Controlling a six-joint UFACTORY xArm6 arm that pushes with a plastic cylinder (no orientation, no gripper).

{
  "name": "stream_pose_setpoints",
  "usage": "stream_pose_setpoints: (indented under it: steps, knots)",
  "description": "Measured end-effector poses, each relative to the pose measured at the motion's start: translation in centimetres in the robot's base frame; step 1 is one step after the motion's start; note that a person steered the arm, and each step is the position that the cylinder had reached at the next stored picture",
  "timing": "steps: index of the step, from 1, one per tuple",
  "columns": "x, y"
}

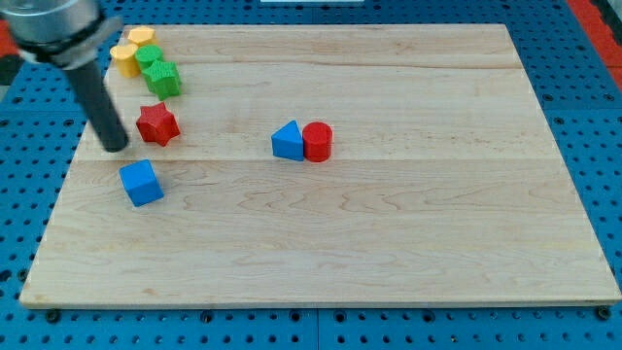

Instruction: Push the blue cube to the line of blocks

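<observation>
The blue cube [142, 183] lies at the board's left side. A line of blocks runs from the top left corner downward: a yellow block [142, 38], a second yellow block [125, 58], a green block [149, 60], a second green block [163, 79], then a red star-shaped block [156, 124]. My tip [116, 147] stands just left of the red star and just above and left of the blue cube, apart from the cube by a small gap.
A blue triangular block [288, 141] and a red cylinder [317, 141] sit touching near the board's middle. The wooden board [389, 243] lies on a blue perforated surface; its left edge is close to my tip.
</observation>
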State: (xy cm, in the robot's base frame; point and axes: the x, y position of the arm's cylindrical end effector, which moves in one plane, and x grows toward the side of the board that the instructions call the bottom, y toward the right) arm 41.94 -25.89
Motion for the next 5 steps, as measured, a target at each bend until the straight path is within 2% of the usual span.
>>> stream_pose_setpoints:
  steps: [1,2,3,4,5]
  knots:
    - [-3.6,5.0]
    - [-2.1,15.4]
    - [-1.8,4.7]
    - [4.5,-2.7]
    - [10.4,-1.3]
